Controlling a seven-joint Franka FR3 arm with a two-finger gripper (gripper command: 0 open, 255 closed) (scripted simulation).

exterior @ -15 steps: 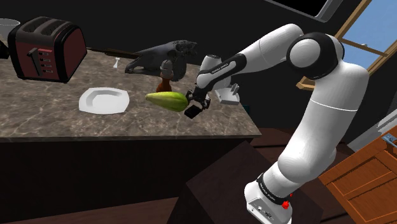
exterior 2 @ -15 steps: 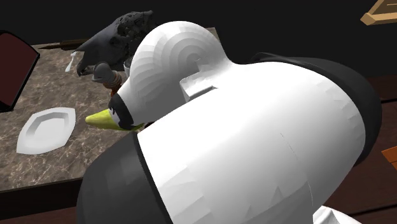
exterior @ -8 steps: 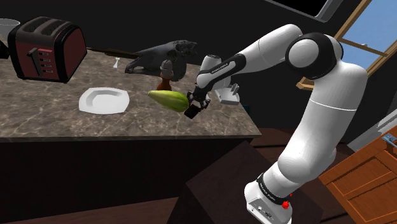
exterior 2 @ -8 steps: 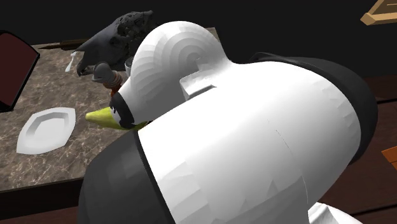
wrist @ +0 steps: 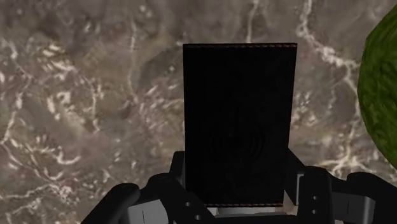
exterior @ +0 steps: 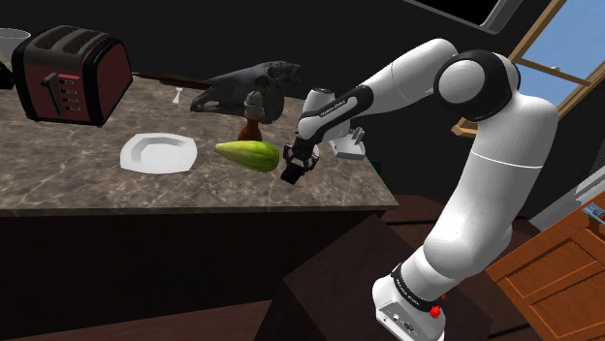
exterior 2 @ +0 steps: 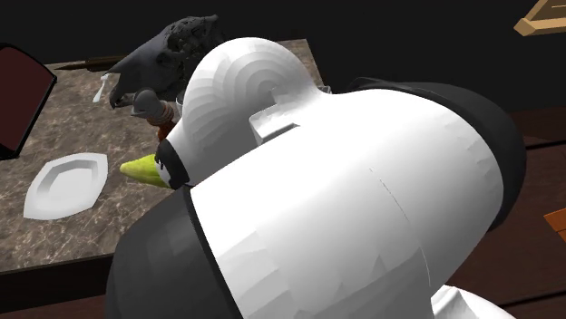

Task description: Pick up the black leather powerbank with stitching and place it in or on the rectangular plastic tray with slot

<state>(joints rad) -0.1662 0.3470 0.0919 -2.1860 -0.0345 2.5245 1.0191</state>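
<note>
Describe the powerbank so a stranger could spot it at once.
Start at the marbled brown countertop and follow the white arm down to its end effector. Clasped there, beside the green fruit, is the powerbank: a flat black rectangle with fine stitching along its short edges.

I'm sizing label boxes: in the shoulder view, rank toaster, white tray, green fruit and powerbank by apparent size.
1. toaster
2. white tray
3. green fruit, nearly the tray's size
4. powerbank, clasped by the gripper
</note>
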